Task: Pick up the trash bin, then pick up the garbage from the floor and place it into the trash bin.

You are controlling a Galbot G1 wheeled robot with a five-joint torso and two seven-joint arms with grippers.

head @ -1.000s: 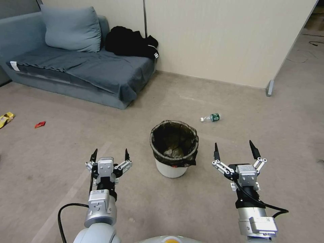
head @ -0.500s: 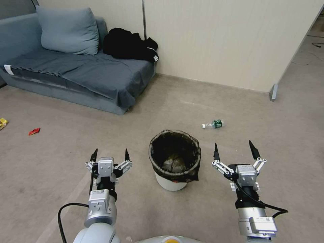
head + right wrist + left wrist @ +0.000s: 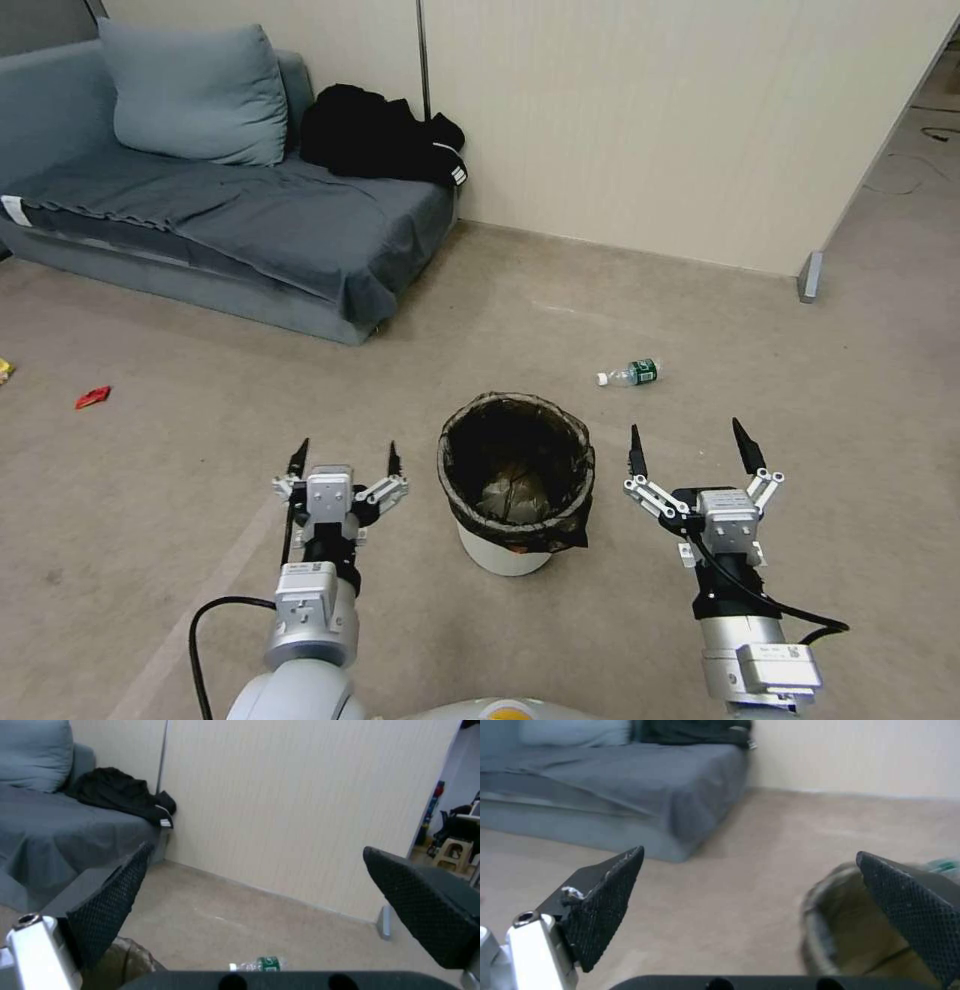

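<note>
The trash bin, white with a dark liner bag over its rim, stands on the carpeted floor between my two arms; crumpled paper lies inside it. My left gripper hovers open just left of the bin, whose rim shows behind one fingertip in the left wrist view. My right gripper hangs open to the bin's right. A clear bottle with a green label lies beyond the bin, also visible as the bottle in the right wrist view. A red wrapper lies far left, a yellow wrapper at the frame edge.
A grey-blue sofa with a cushion and a black garment stands at the back left. A beige partition wall runs behind, ending in a metal foot at the right. Open carpet surrounds the bin.
The whole head view shifted: the bin now sits closer and lower in frame. My left gripper has moved right, nearer the bin. Both grippers stay open.
</note>
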